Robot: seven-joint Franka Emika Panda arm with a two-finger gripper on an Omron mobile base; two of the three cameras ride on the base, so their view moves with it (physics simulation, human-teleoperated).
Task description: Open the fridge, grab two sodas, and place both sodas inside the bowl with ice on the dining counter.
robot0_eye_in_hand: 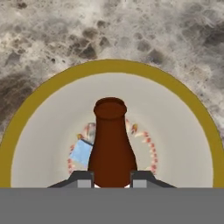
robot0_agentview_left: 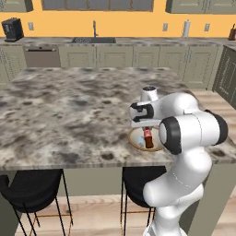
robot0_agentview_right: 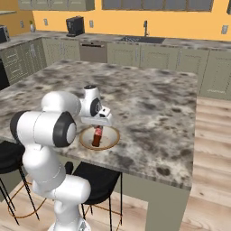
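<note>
My gripper (robot0_agentview_left: 146, 128) (robot0_agentview_right: 98, 127) (robot0_eye_in_hand: 112, 180) is shut on a soda (robot0_agentview_left: 148, 138) (robot0_agentview_right: 96, 136) (robot0_eye_in_hand: 111, 144), a dark brown bottle with a reddish label. The bottle hangs upright, its lower end down inside the bowl (robot0_agentview_left: 133, 140) (robot0_agentview_right: 115, 135) (robot0_eye_in_hand: 109, 66), which has a tan rim. A pale blue ice cube (robot0_eye_in_hand: 81, 153) lies beside the bottle in the bowl. The bowl rests on the granite dining counter (robot0_agentview_left: 69, 115) (robot0_agentview_right: 149, 108), close to the near edge. The fridge is out of view.
Black stools (robot0_agentview_left: 32, 189) (robot0_agentview_right: 97, 182) stand under the counter's near edge. Beige wall cabinets with a sink (robot0_agentview_left: 93, 39) (robot0_agentview_right: 145, 39) and a black coffee machine (robot0_agentview_left: 12, 28) (robot0_agentview_right: 74, 25) line the back wall. Bare granite spreads around the bowl.
</note>
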